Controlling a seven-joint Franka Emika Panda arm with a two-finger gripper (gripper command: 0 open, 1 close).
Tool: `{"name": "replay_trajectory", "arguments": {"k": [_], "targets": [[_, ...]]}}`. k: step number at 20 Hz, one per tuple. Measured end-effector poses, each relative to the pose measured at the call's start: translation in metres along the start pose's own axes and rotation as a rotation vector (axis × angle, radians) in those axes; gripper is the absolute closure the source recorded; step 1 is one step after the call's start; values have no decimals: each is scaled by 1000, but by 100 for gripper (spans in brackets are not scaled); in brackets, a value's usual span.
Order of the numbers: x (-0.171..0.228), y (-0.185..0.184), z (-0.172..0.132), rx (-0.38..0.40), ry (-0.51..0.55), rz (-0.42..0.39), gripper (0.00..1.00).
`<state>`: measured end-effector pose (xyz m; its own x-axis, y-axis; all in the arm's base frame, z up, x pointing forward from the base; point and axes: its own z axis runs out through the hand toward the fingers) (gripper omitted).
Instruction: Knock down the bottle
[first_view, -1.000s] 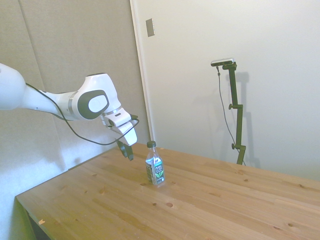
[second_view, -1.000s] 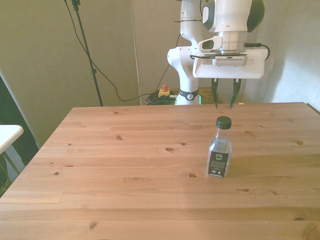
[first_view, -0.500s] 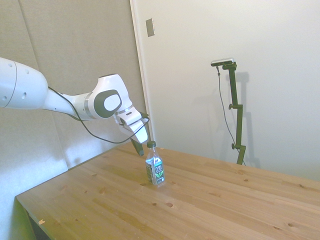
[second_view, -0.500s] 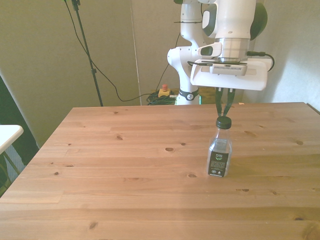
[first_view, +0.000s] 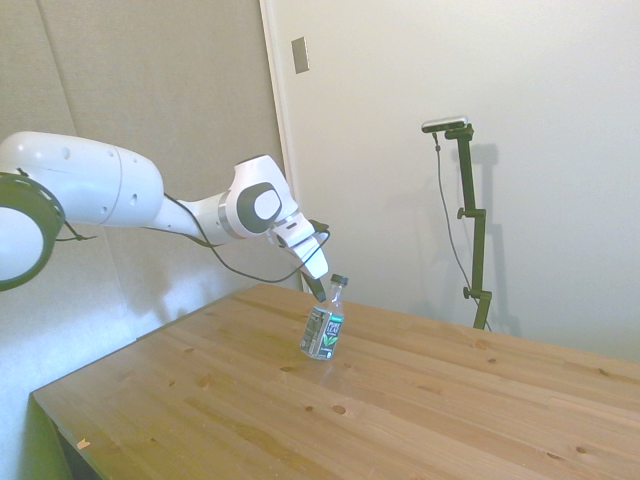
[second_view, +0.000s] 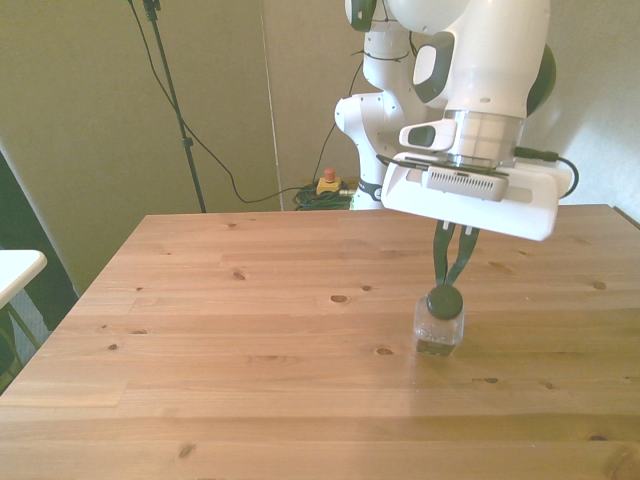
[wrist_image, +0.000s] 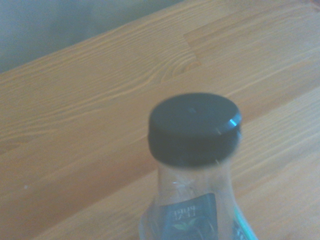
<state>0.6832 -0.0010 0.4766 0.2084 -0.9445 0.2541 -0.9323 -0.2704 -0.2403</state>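
Note:
The bottle (first_view: 323, 330) is a small clear one with a dark cap and a dark blue-green label. It leans on the wooden table (first_view: 450, 400), its top tipped away from the arm and only its bottom edge down. My gripper (first_view: 320, 293) is shut, and its fingertips press against the neck just under the cap. In the front view the bottle (second_view: 440, 328) is foreshortened, its cap pointing toward the camera, with the gripper (second_view: 447, 284) right behind it. The wrist view shows the bottle (wrist_image: 195, 200) from close by, with its cap (wrist_image: 194, 127) filling the middle.
Bare wooden tabletop (second_view: 250, 300) stretches all around the bottle. Beyond the far edge in the front view lie cables and a small red-topped object (second_view: 327, 182) by the robot's base. A white surface (second_view: 15, 268) pokes in at the front view's left.
The gripper closed from open, moved down and forward onto the bottle's top, and pushed it. The bottle went from upright to leaning away from the arm.

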Motion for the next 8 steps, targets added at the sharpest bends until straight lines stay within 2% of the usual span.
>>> {"name": "replay_trajectory", "arguments": {"k": [3, 8], "targets": [[6, -9, 9, 9, 12, 8, 100], [5, -14, 6, 49, 26, 2, 100]]}}
